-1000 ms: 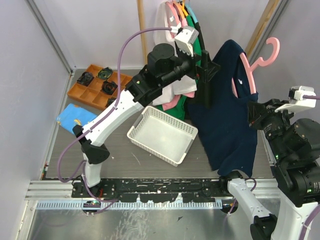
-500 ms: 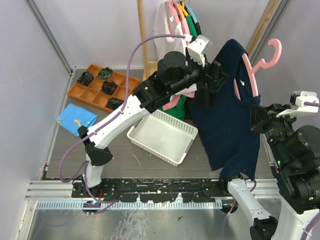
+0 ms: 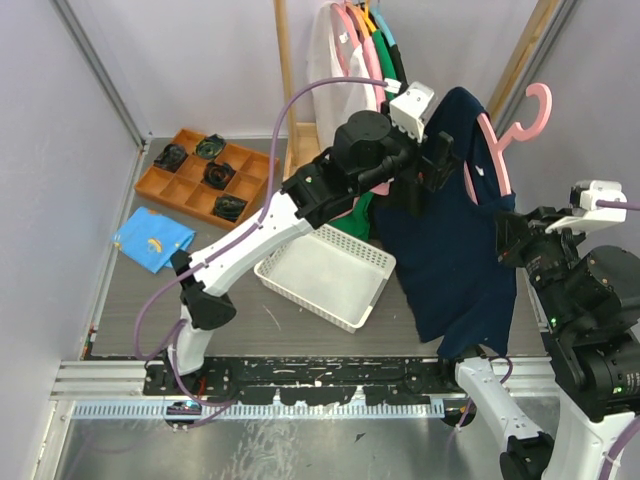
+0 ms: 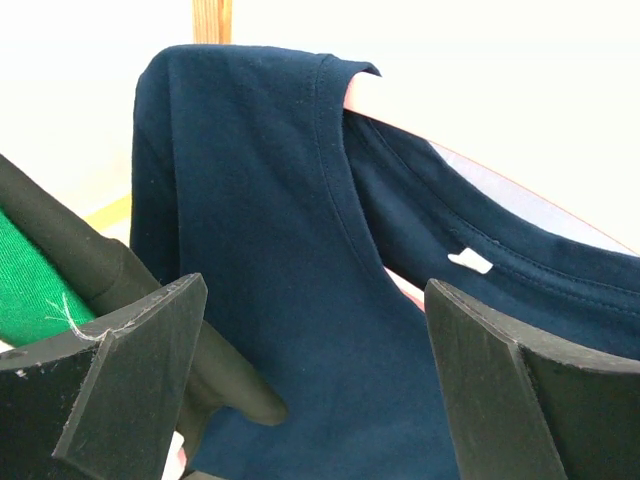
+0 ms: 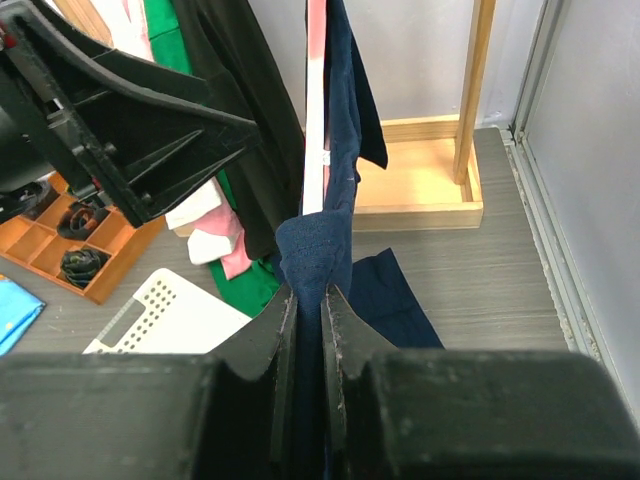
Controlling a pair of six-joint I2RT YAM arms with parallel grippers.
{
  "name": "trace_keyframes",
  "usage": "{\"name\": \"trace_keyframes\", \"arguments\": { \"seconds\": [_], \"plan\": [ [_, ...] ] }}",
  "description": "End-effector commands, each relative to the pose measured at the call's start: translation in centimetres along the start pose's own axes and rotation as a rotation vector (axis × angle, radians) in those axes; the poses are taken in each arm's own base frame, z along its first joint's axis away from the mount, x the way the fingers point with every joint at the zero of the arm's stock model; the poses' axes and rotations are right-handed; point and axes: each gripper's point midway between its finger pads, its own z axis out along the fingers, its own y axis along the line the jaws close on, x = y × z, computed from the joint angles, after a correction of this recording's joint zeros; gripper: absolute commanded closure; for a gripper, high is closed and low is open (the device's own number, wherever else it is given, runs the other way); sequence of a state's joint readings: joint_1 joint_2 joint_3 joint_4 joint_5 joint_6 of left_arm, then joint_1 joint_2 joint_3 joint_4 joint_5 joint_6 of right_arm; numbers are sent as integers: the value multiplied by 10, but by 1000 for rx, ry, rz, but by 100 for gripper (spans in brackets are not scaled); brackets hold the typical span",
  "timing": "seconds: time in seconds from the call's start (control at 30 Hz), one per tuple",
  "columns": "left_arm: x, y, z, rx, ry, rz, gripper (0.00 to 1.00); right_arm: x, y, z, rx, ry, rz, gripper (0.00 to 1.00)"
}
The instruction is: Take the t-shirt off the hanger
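Note:
A navy t-shirt [image 3: 450,250] hangs on a pink hanger [image 3: 497,150], held up at the right of the top view. My right gripper [image 3: 512,238] is shut on a bunched fold of the t-shirt [image 5: 315,250] just below the hanger's [image 5: 315,120] end, and fabric fills the gap between its jaws [image 5: 308,295]. My left gripper [image 3: 432,165] is open at the shirt's left shoulder. In the left wrist view its wide jaws [image 4: 312,300] frame the shoulder fabric [image 4: 260,200] without touching it. A strip of pink hanger [image 4: 380,100] shows in the neckline.
A white perforated basket [image 3: 325,268] sits on the table under the left arm. An orange compartment tray [image 3: 190,180] and a blue cloth [image 3: 152,238] lie at the left. Other garments hang on the wooden rack [image 3: 360,40] behind, including black and green ones close to the left gripper.
My left arm has swung right and down, bringing its open gripper to the shirt's left shoulder. The hanger has tilted slightly. The right gripper keeps its grip.

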State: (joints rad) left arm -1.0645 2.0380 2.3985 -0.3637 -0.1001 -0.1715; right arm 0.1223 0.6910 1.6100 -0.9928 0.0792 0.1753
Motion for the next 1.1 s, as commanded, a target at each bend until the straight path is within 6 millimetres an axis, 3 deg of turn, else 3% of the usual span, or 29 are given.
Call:
{"name": "trace_keyframes", "arguments": {
  "seconds": [0.0, 0.3, 0.67, 0.9, 1.07],
  "plan": [
    [-9, 3, 9, -30, -49, 8, 2, -27, 7, -7, -35, -112, -18, 99],
    [-13, 6, 31, -54, -112, -20, 2, -26, 10, -10, -58, -104, -26, 99],
    [-22, 13, 39, -94, -187, -40, 0, -20, 15, -14, -91, -92, -27, 99],
    [-19, 13, 47, -93, -197, -37, 14, -17, 17, -20, -102, -93, -27, 99],
    [-20, 14, 47, -97, -208, -25, 36, -18, 18, -24, -108, -101, -26, 99]
  ]
}}
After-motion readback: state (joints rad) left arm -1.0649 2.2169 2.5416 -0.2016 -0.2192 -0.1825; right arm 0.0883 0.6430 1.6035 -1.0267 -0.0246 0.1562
